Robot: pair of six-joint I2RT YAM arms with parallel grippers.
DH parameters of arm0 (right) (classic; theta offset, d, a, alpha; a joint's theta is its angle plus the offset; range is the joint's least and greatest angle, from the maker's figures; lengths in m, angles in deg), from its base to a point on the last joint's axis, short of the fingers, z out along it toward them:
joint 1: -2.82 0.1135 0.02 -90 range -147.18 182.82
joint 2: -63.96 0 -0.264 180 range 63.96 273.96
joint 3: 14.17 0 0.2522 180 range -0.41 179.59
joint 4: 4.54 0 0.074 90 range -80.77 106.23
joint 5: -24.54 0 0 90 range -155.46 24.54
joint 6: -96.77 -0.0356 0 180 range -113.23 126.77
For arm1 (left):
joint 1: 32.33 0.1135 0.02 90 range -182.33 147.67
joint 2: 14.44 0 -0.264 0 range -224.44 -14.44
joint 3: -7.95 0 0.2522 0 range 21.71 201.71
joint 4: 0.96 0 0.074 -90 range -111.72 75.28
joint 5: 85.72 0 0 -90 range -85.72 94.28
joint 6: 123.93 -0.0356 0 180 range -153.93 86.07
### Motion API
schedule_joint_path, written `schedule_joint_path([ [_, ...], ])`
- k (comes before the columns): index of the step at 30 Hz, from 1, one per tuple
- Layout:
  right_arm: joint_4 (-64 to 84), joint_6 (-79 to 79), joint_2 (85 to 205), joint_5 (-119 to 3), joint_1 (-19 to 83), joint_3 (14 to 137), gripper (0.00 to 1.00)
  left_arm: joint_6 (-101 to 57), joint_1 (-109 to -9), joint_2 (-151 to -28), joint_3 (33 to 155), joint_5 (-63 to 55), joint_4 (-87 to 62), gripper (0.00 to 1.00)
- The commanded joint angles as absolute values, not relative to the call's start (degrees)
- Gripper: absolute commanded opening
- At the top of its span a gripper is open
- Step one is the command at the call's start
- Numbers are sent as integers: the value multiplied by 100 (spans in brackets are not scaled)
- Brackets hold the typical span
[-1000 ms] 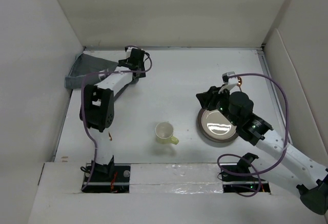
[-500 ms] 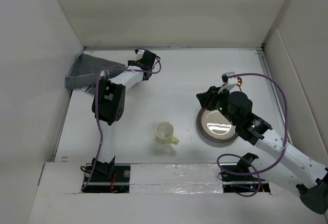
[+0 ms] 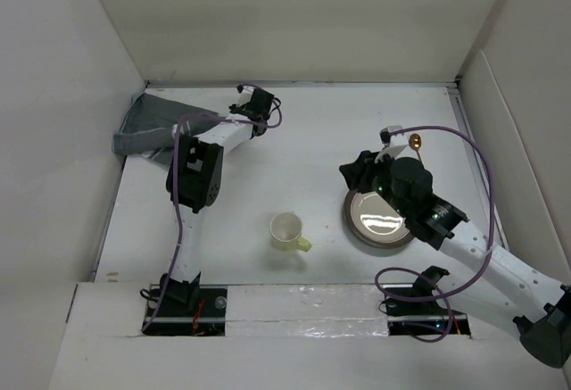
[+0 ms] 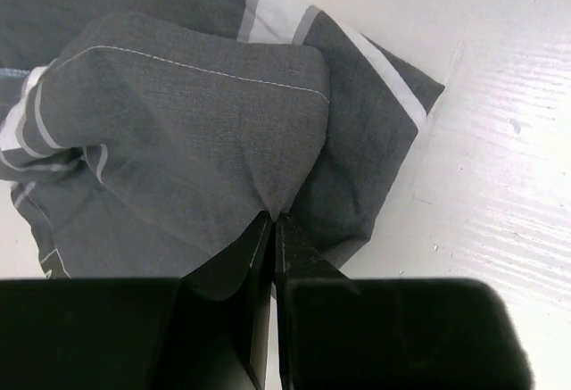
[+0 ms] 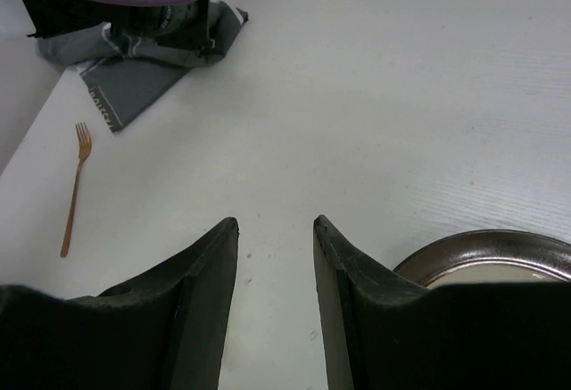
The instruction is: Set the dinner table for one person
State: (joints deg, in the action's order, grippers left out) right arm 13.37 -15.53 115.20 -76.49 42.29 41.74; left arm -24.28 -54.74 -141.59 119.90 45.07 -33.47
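The dinner table (image 3: 312,140) is a white top with white panel walls. A dark grey placemat with white stripes (image 3: 156,122) lies crumpled in its far left corner. My left gripper (image 4: 275,219) is shut on a fold of that cloth (image 4: 196,122) near the cloth's right edge. A round metallic plate (image 3: 379,216) lies right of centre, and a pale yellow mug (image 3: 287,229) stands upright at the centre front. Just left of the plate's far rim (image 5: 500,252), my right gripper (image 5: 275,222) hangs open over bare table with nothing between its fingers.
A copper-coloured fork (image 5: 76,185) lies on the table near the placemat's front edge. A small copper utensil end (image 3: 416,142) shows behind the right arm. Purple cables loop round both arms. White walls close the left, back and right sides.
My left gripper moved right along the placemat's far edge, then shut on a fold of the cloth. The right arm shifted only slightly, still open.
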Motion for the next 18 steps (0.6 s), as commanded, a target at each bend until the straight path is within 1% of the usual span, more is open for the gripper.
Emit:
schedule_joint_path([
  [1, 1204, -1493, 11327, -7768, 4264, 4177, 45, -2487, -5648, -13847, 12462, 4586, -3292, 0],
  [3, 1134, -1529, 11292, -7750, 4264, 4107, 45, -2654, -5868, -13557, 12559, 4637, -3065, 0],
  [6, 993, -1546, 11326, -7715, 4264, 4028, 44, -3312, -6492, -12836, 12559, 4314, -2083, 0],
  [8, 993, -1660, 11362, -7776, 4264, 4019, 44, -3986, -6974, -12546, 12594, 3664, -1799, 0],
  [9, 993, -1669, 11388, -7785, 4264, 4002, 44, -4191, -7125, -12519, 12664, 3444, -1737, 0],
  [10, 984, -1704, 11388, -7785, 4264, 3984, 44, -4393, -7265, -12544, 12743, 2964, -1788, 0],
  [11, 993, -1800, 11362, -7864, 4264, 3984, 43, -4769, -7580, -12849, 12909, 2698, -1963, 0],
  [13, 1010, -1827, 11318, -7864, 4264, 3984, 43, -4851, -7653, -12991, 13147, 2495, -2260, 0],
  [14, 993, -1845, 11283, -7847, 4264, 3993, 43, -4913, -7706, -13297, 13253, 2502, -2376, 0],
  [15, 984, -1845, 11257, -7829, 4264, 3984, 43, -4870, -7758, -13396, 13245, 2571, -2404, 2],
  [16, 1028, -1845, 11222, -7812, 4264, 4001, 43, -4774, -7759, -13441, 13245, 2746, -2369, 9],
  [17, 1063, -1845, 11143, -7812, 4316, 4019, 43, -4694, -7759, -13537, 13245, 2765, -2369, 30],
  [18, 1098, -1845, 11107, -7838, 4317, 4028, 43, -4563, -7759, -13555, 13254, 2765, -2386, 44],
])
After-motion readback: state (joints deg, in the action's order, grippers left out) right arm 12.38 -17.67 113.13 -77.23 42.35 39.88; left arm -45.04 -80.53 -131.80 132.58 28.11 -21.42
